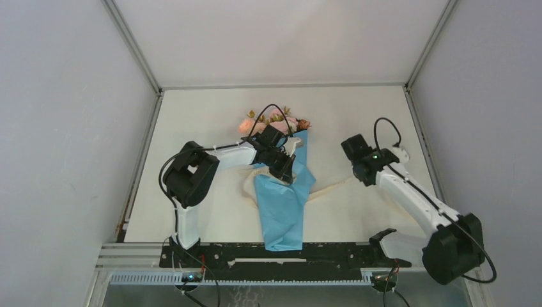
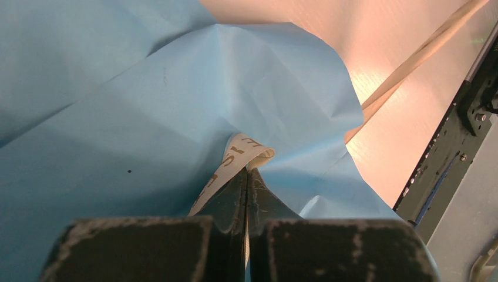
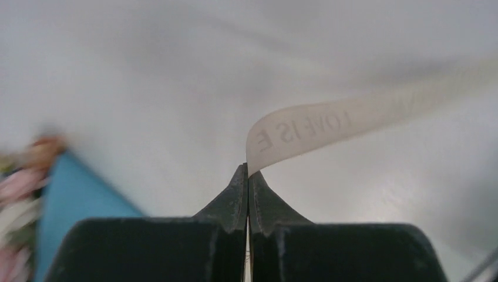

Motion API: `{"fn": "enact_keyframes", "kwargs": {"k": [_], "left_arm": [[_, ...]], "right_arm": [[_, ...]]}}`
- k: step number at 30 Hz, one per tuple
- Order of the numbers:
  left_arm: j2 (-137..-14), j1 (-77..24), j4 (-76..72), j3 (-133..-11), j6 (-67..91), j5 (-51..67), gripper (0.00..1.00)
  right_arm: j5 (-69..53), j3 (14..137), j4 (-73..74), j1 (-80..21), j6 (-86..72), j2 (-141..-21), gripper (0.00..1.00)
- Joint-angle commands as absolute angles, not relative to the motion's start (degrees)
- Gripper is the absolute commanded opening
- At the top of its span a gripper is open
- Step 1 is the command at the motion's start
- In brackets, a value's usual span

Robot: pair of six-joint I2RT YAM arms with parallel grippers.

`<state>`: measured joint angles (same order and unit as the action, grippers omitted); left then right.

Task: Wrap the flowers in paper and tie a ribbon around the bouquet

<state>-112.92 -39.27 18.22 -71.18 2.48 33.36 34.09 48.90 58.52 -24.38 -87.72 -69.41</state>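
The bouquet lies mid-table: pink flowers [image 1: 273,121] poke from the far end of the light blue paper [image 1: 284,204] cone. My left gripper [image 1: 286,171] sits over the cone's middle. In the left wrist view it [image 2: 247,171] is shut on a fold of the cream printed ribbon [image 2: 241,154] above the paper [image 2: 147,117]. The ribbon [image 1: 329,188] trails right toward my right gripper [image 1: 362,177]. The right wrist view has that gripper [image 3: 247,170] shut on the ribbon [image 3: 317,129], lifted above the table, with the flowers [image 3: 23,176] and paper [image 3: 76,202] blurred at left.
A loop of ribbon [image 1: 246,187] lies on the table left of the cone. The black mounting rail [image 1: 287,256] runs along the near edge, also seen as a rail [image 2: 452,135] in the left wrist view. Grey walls close in both sides and the back.
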Motion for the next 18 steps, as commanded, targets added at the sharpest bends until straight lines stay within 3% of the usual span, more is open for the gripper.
{"fn": "enact_keyframes", "kwargs": {"k": [1,5,8,10,13,18], "left_arm": [[-111.60,-39.77,20.19,-72.74,0.83,33.81,0.00],[-111.61,-39.77,20.49,-72.98,0.62,33.85,0.00],[-111.80,-39.65,20.57,-73.39,0.80,35.37,0.00],[-112.46,-39.12,20.62,-73.91,1.83,38.15,0.00],[-113.11,-38.40,20.52,-74.60,2.89,40.07,0.00],[-113.04,-37.45,19.42,-74.05,3.87,42.06,0.00]], "right_arm": [[51.56,55.51,42.42,-25.67,-53.46,-62.01,0.00],[48.30,55.50,21.45,-28.93,-28.51,-54.91,0.00],[30.53,54.56,12.30,-32.70,-18.72,-52.56,0.00],[11.59,50.41,6.74,-36.12,-15.55,-52.58,0.00],[-6.32,43.77,-2.92,-41.31,-14.94,-55.06,0.00],[-16.66,38.88,-11.87,-49.21,-15.35,-63.55,0.00]]}}
